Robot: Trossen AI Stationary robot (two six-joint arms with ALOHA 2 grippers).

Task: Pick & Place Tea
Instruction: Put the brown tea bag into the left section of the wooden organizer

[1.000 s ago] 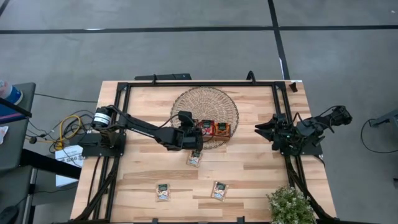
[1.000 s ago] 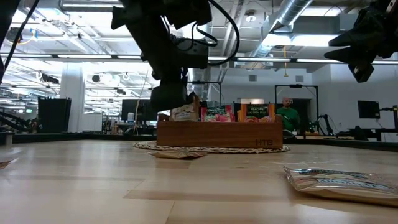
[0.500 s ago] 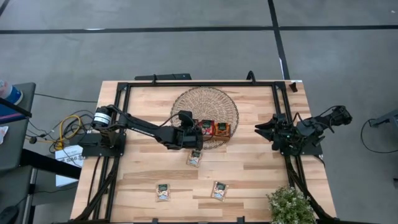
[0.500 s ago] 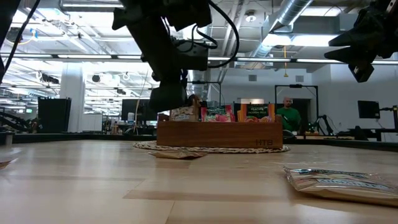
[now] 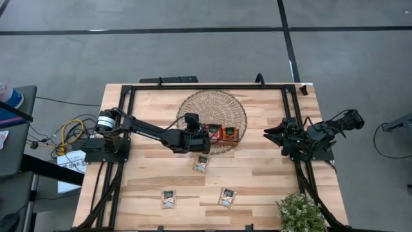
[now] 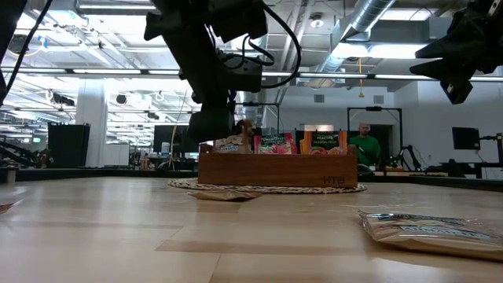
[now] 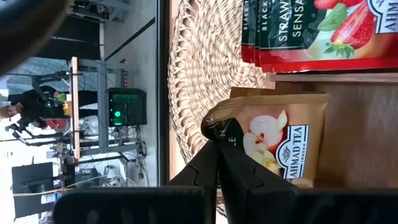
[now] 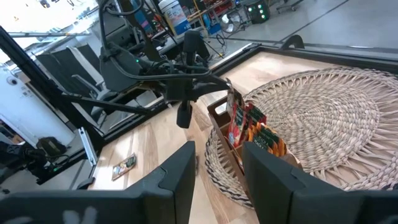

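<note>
I see the left gripper (image 5: 201,140) over the wooden tray's (image 6: 275,168) end compartment on the wicker mat (image 5: 212,109), fingers pinched on a pale tea sachet (image 7: 273,140). Red and orange sachets (image 5: 221,133) fill the other compartments; three sachets (image 5: 201,164) lie loose on the table (image 5: 257,174). Right gripper (image 5: 270,134) waits at the table's right side, fingers apart, empty.

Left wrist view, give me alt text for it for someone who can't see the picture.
The left gripper is shut on the top edge of a pale apple tea sachet, held at the end compartment of the brown wooden tray. Red strawberry sachets stand in the next compartment, and the tray sits on a round wicker mat. A person stands in the room beyond.
</note>
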